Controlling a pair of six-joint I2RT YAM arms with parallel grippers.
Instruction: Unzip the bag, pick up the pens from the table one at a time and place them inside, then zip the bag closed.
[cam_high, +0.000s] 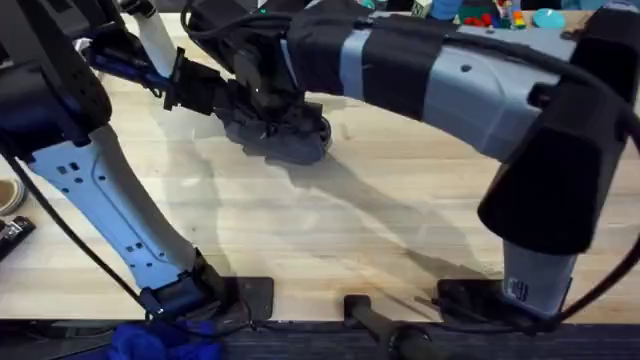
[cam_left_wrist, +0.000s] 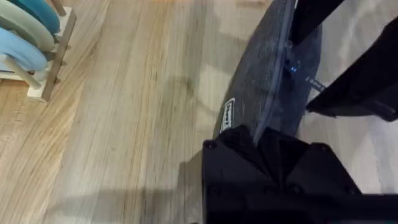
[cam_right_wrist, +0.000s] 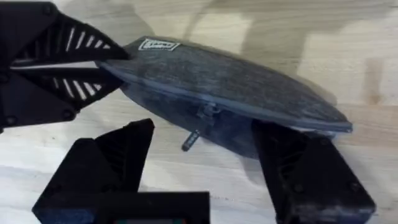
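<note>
- the right gripper stands open, its two black fingers spread wide either side of the zipper pull tab, which dangles below the zipper line and touches neither finger.
- risk here, as i judge it: the tab is small and hangs loose, so jaws closing slightly off line would pinch fabric instead, or knock the tab aside and close on nothing.
- the bag is held above the table, toward its far side from the arm bases; it is an oblong, lens-shaped pouch of blue-grey denim-like cloth with a soft matte weave, a raised zipper seam along its length and a small white label near one end.
- the left gripper clamps the labelled end of the bag, black ribbed fingers pressed onto the cloth.
- second risk: the cloth is limp, so a pull along the zipper could slide the bag out of that pinch or bunch it up, jamming the slider.
- the table is pale butcher-block wood with long plank grain, smooth and probably slippery under fabric.
- farther off, a wooden rack holds blue discs.
- i cannot find the pen, nor tell whether the zipper is parted.
</note>
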